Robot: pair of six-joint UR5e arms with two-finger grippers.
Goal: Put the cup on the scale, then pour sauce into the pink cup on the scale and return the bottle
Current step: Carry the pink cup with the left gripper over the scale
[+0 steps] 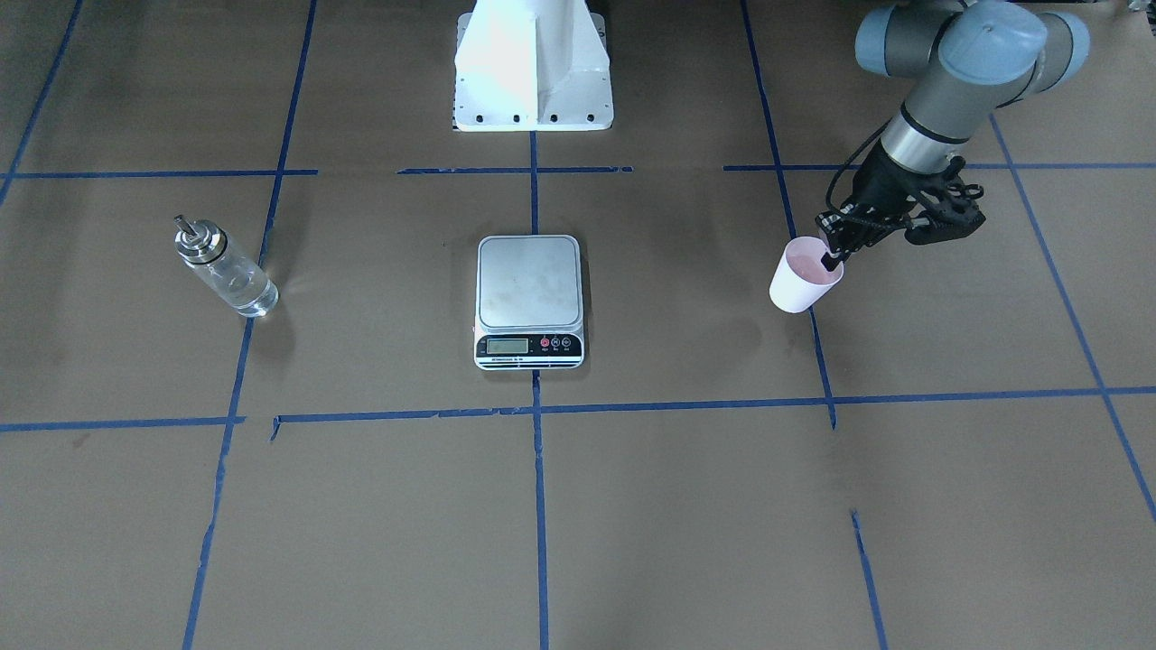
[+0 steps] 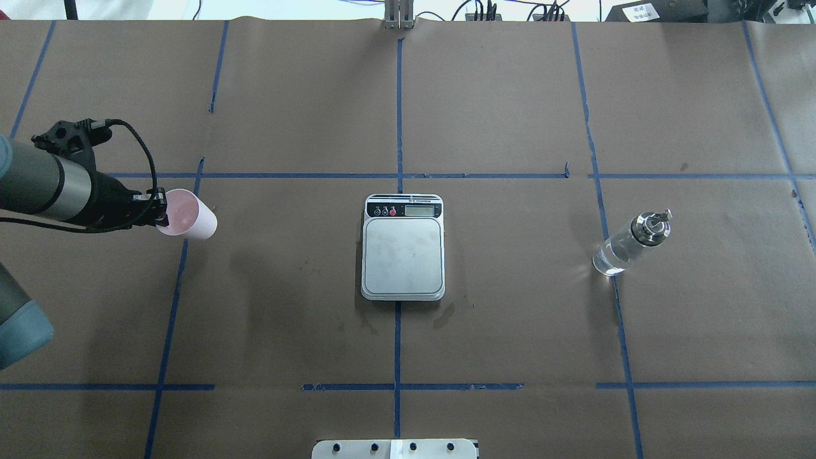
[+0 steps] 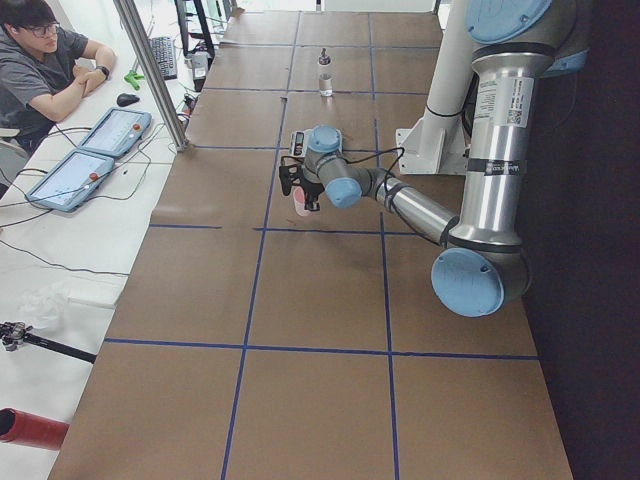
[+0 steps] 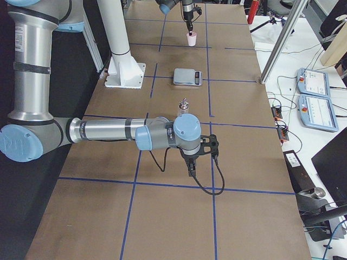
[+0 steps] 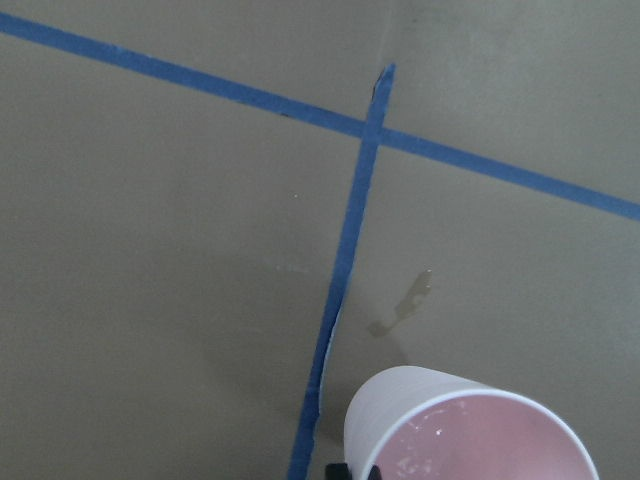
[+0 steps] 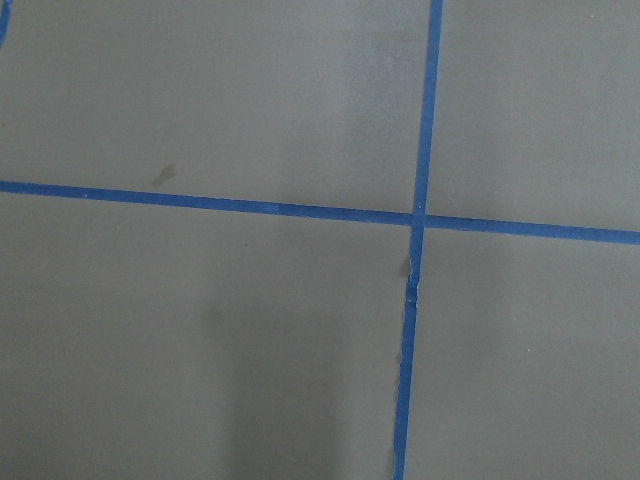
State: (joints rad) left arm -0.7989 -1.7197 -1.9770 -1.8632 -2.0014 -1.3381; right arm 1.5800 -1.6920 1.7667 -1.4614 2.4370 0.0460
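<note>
The pale pink cup [image 1: 804, 278] is at the robot's left side of the table, also in the overhead view [image 2: 189, 218] and the left wrist view [image 5: 470, 430]. My left gripper [image 1: 829, 262] is shut on its rim, one finger inside and one outside. The cup is off the table. The scale [image 1: 528, 284] lies at the table's middle with its platform bare. The glass bottle [image 1: 226, 271] with its silver cap stands upright on the robot's right side. My right gripper [image 4: 192, 162] hangs over bare table, past the bottle; I cannot tell if it is open or shut.
Brown paper with blue tape lines covers the table [image 2: 510, 331]. The robot's white base [image 1: 533, 72] stands behind the scale. An operator [image 3: 40, 60] sits beyond the far edge beside two tablets [image 3: 95, 150].
</note>
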